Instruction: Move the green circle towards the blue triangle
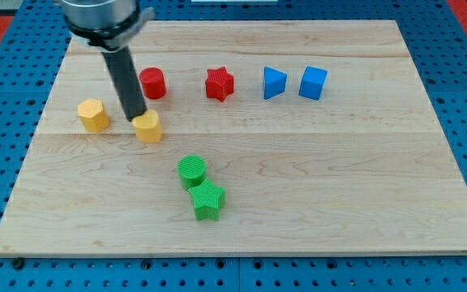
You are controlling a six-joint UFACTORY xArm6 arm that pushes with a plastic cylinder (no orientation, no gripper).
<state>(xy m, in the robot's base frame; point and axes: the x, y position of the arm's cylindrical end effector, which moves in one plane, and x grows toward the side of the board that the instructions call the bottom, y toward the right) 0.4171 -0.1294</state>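
Clearly caught my tip down on the wooden tabletop, upper-left qtr, at the top-left edge of a yellow block, shape approx. heart-like; looked to be touching it. Ended in a straight dark rod w/ no pincer fitted, so couldn't call anything open, closed or gripping. Found green circle just below the board's centre, somewhat to the view's left, touching green star at its lower right. Placed tip well apart from that pair, up and to the view's left, w/ the yellow block between. Spotted blue triangle in a row near the view's top, right of centre, w/ blue cube just beside it on the view's right. Showed red star and red cylinder further left in same row, cylinder just right of the rod. Found second yellow block alone nr the left edge, left of tip and apart from it. Put green circle well apart from blue triangle: lower in view, further left.
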